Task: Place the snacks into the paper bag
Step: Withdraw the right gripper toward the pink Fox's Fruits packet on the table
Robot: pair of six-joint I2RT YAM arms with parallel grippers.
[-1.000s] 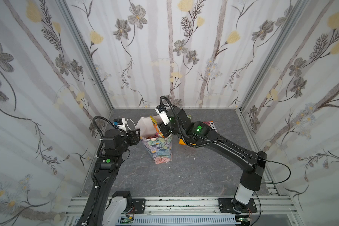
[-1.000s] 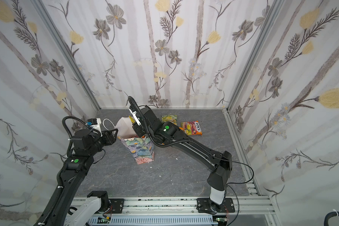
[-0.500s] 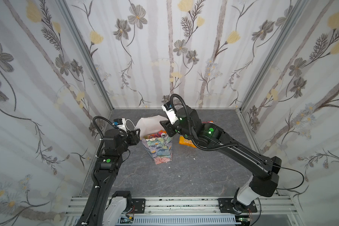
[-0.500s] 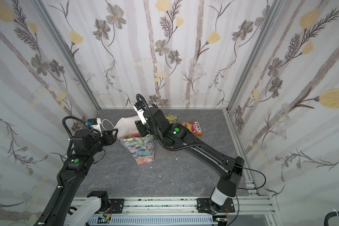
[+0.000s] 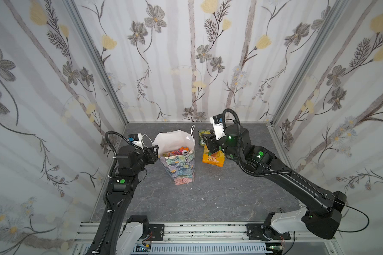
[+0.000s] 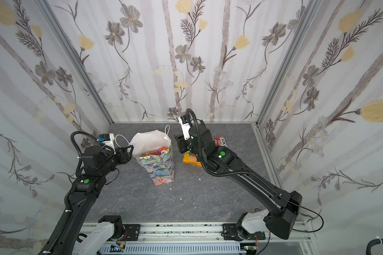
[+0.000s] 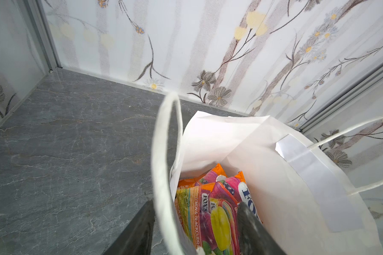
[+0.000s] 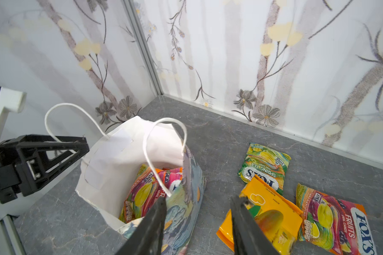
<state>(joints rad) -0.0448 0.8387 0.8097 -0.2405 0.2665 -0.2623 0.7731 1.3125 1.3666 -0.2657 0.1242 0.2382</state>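
At the far left, the left gripper [image 5: 155,149] is seen with its two fingers parted, one outside and one inside the left wall of the single paper bag [image 5: 179,170]; no squeeze on the wall can be made out. The bag is stood upright on the grey table [image 5: 208,198], with two cord handles [image 8: 53,114] raised. At least three FOX'S packets [image 7: 208,212] are counted inside. Just right of the bag, the right gripper [image 8: 200,199] is held spread and empty. Three packets are left on the table: one green Spring Tea packet [image 8: 263,167], one orange-yellow mango pack [image 8: 272,209] and one FOX'S Fruits packet [image 8: 332,218].
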